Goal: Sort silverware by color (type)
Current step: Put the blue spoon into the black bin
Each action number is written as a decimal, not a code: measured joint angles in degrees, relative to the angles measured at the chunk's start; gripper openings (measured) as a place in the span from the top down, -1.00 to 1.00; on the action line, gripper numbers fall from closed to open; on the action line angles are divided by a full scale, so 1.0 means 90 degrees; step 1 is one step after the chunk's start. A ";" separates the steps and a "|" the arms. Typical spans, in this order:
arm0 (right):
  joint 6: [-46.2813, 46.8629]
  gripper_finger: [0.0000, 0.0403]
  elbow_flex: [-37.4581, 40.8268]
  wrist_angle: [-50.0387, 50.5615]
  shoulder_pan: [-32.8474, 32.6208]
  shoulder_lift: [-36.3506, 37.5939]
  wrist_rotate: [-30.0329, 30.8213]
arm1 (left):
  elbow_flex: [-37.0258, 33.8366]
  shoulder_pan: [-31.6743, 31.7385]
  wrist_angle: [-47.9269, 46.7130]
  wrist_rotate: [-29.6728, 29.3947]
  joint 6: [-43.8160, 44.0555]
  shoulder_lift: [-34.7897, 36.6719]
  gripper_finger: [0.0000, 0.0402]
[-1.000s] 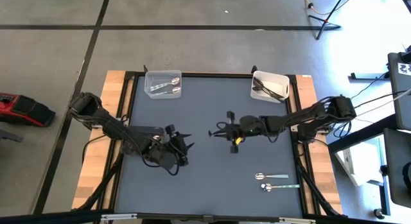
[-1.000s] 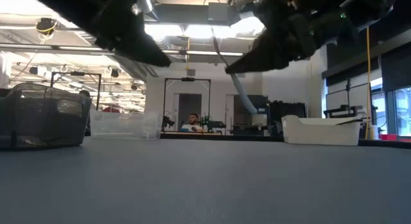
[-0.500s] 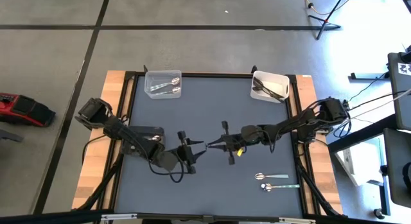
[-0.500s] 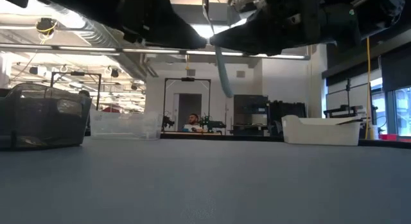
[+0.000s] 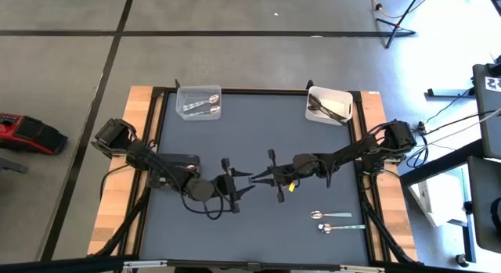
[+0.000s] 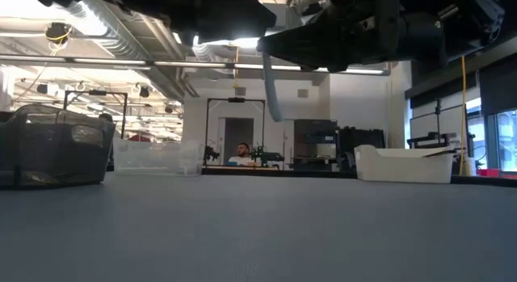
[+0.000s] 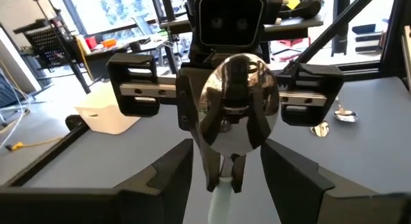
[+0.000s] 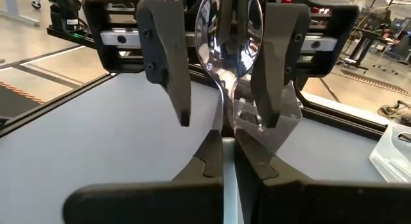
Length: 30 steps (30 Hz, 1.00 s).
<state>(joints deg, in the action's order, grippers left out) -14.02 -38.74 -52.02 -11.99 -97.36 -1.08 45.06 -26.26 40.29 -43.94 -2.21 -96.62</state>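
Looking at the handover point mid-surface: we see the right tool (image 5: 258, 177) clamped on a shiny silver spoon (image 7: 238, 103), fingers together on its handle, bowl pointing up. Left tool's fingers stand wide apart, either side of the spoon's bowl; we can't tell if they touch it. Spoon bowl is polished enough to mirror the wrist camera in front of it.

Rest of the silverware: two light silver spoons (image 5: 330, 214) lie near the right front edge of the surface (image 5: 258, 124), close together. Clear bin (image 5: 199, 103) at the far left holds shiny silver pieces; white bin (image 5: 328, 105) at the far right holds dark grey ones.

Surface is a flat dark grey mat in a black frame, wood strips along both sides. Low view shows both arms hanging overhead, the white bin at right, a dark mesh basket (image 6: 52, 151) at left. Room behind: open lab, ceiling ducts and strip lights, a black frame rig, a person (image 6: 241, 154) seated far back. Floor around is grey concrete with black tape lines.
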 joint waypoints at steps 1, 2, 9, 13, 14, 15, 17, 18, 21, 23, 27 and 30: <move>0.0000 0.97 0.0000 -0.0005 0.0000 -0.0002 0.0000 | 0.0000 0.0018 -0.0006 0.0020 0.0031 0.0000 0.11; 0.0000 0.97 0.0000 -0.0007 0.0000 -0.0003 0.0000 | 0.0000 0.0035 -0.0004 0.0025 0.0041 0.0000 0.12; 0.0006 0.97 0.0000 0.0005 0.0000 -0.0002 0.0000 | 0.0000 0.0042 0.0019 0.0142 0.0018 0.0000 0.43; 0.0028 0.97 0.0000 0.0093 -0.0005 -0.0003 -0.0019 | -0.0002 0.0107 -0.0005 0.0575 0.0014 0.0000 0.74; 0.0032 0.97 0.0000 0.0091 -0.0005 -0.0002 -0.0028 | -0.0002 0.0126 -0.0045 0.0600 -0.0002 0.0000 0.82; 0.0034 0.97 0.0000 0.0091 -0.0005 -0.0002 -0.0026 | -0.0002 0.0140 -0.0077 0.0601 -0.0008 0.0000 0.89; 0.0095 0.97 0.0000 0.0103 -0.0002 -0.0003 0.0012 | -0.0002 0.0144 -0.0122 0.0607 -0.0008 0.0000 0.94; 0.0159 0.97 0.0000 0.0103 0.0013 -0.0004 0.0043 | -0.0002 0.0144 -0.0127 0.0607 -0.0008 0.0000 0.94; 0.0194 0.96 0.0000 0.0126 0.0044 -0.0002 -0.0011 | -0.0002 0.0144 -0.0186 0.0599 -0.0007 0.0000 0.90; 0.0249 0.91 0.0000 0.0135 0.0036 -0.0005 0.0015 | -0.0002 0.0138 -0.0211 0.0636 -0.0003 0.0000 0.90; 0.0520 0.63 0.0000 0.0368 0.0035 0.0107 0.0024 | -0.0001 0.0086 -0.0279 0.0661 -0.0006 0.0000 0.92; 0.0527 0.38 0.0000 0.0980 0.0044 0.0362 0.0249 | -0.0002 -0.0016 -0.0473 0.0701 -0.0125 0.0028 0.92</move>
<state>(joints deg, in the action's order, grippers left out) -9.28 -38.74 -43.20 -11.59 -94.10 1.16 45.04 -26.41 36.04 -37.63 -3.34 -96.37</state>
